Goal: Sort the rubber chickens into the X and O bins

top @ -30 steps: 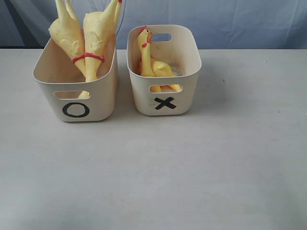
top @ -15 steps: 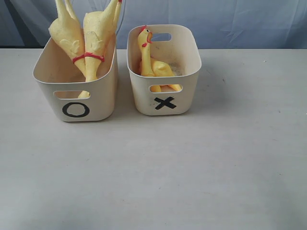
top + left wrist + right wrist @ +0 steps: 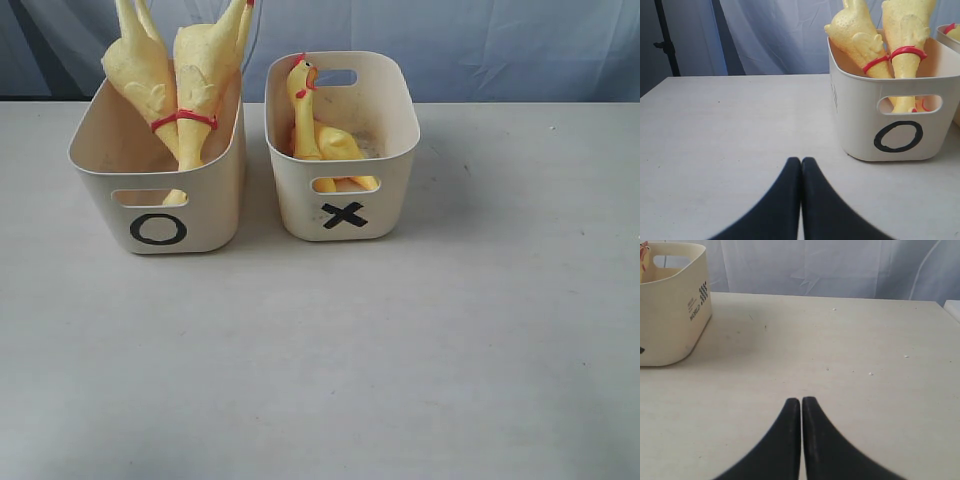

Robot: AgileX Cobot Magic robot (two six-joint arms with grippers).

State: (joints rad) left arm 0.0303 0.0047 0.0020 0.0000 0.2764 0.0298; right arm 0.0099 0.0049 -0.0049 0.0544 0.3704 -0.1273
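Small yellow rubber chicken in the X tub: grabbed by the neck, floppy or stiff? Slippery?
Probably floppy: the small yellow rubber chicken in the cream plastic X tub has a long thin neck, so its body would likely dangle. Likely light, being small against the tub. The rubber skin looks matte, so it should grip rather than slip.

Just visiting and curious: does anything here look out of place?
Nothing is spilled or broken. The one odd sight: two big rubber chickens stand neck-down in the O bin, poking well above its rim, while a smaller chicken sits upright in the X bin.
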